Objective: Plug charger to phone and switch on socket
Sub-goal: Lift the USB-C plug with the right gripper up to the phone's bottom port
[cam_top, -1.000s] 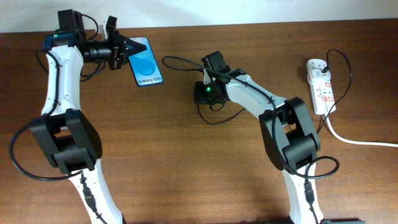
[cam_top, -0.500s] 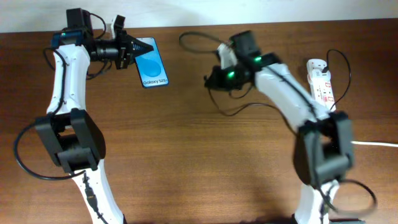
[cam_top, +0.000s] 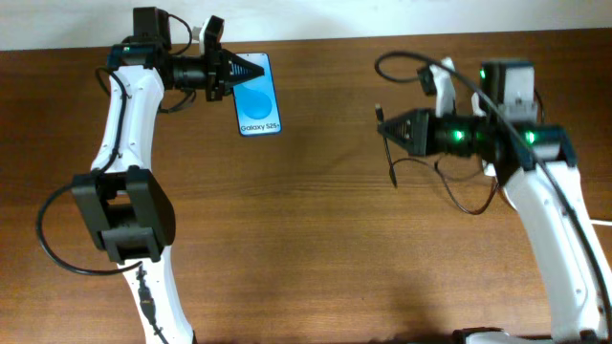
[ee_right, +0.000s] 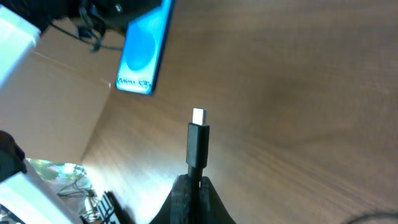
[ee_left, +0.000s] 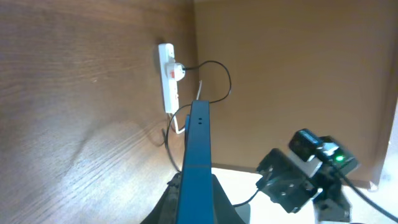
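My left gripper (cam_top: 256, 69) is shut on the top end of the phone (cam_top: 259, 99), which shows its blue screen and "Galaxy S25+" text. In the left wrist view the phone (ee_left: 198, 146) is edge-on between the jaws (ee_left: 196, 198). My right gripper (cam_top: 386, 129) is shut on the charger (cam_top: 393, 164) just behind its plug tip and holds it above the table. The plug (ee_right: 198, 142) sticks out of the jaws (ee_right: 199, 185) toward the back of the table. The socket (ee_left: 166, 78) shows only in the left wrist view, far off with a cable plugged in; in the overhead view my right arm hides it.
The black cable (cam_top: 459, 196) loops under and behind my right arm. A wide stretch of bare brown table (cam_top: 325, 220) lies between the two arms. My right arm with green lights shows in the left wrist view (ee_left: 311, 174).
My right gripper has lifted the charger plug off the middle of the table and swung right, turning to face left. My left gripper has carried the phone to the right.
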You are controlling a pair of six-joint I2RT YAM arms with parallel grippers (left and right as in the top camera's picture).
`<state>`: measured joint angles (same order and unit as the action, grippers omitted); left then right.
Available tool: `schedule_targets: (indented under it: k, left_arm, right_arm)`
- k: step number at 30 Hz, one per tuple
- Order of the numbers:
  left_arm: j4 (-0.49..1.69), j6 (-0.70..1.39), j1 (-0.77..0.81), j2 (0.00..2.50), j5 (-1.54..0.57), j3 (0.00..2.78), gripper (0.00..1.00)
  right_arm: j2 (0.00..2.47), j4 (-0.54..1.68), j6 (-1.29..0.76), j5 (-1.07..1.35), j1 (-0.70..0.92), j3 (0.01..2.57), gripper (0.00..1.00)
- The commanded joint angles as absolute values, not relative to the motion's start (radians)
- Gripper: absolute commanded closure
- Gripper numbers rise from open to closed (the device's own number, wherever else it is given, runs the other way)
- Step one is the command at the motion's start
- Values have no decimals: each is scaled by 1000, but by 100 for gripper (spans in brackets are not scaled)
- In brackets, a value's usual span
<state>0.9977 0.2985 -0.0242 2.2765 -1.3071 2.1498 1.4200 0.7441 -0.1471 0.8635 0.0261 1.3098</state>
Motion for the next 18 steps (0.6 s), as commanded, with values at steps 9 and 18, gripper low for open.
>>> schedule_targets:
  k: [9, 18]
  left_arm:
    - [996, 303, 59, 2270, -1377, 2160, 100]
    - [845, 512, 83, 2270, -1377, 2160, 100]
  right_arm:
    - [1308, 293, -620, 877, 210, 922, 96]
    - [1375, -87, -926, 770, 399, 867, 96]
